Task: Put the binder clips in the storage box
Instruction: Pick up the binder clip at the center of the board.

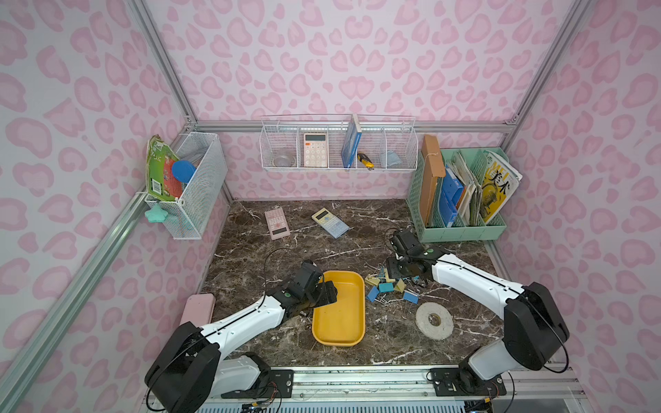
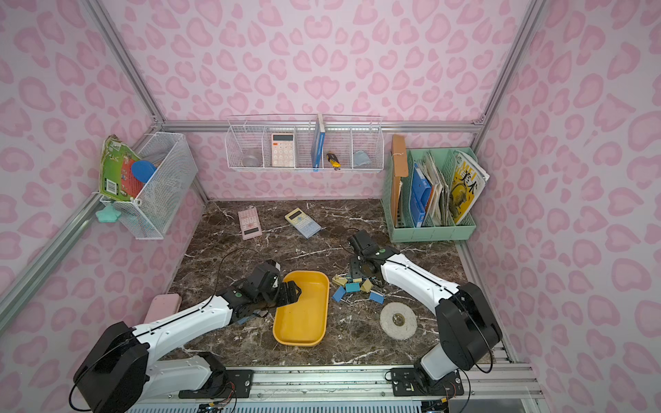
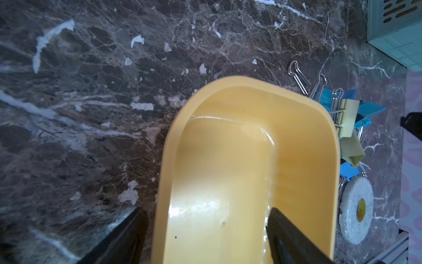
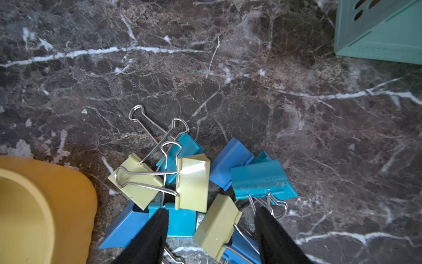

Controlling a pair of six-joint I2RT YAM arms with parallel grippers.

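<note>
The binder clips (image 1: pixel 388 284) lie in one heap on the tabletop (image 1: pixel 286 250), low and a little right of the middle in both top views. They are blue, teal and pale yellow. The storage box (image 1: pixel 339 321) sits just left of the heap with nothing in it. No clip is put away yet, so I think the whole job is left to do.

The right end effector (image 4: pixel 212 212) hangs over the heap, spread wide and pinching nothing. The left end effector (image 1: pixel 327 291) is spread too, with one finger inside the box wall and one outside.

At the upper right, a magazine (image 1: pixel 499 186) in the green file rack (image 1: pixel 461 232) reads "MEI" and "美术". Other writing is too small to read.
</note>
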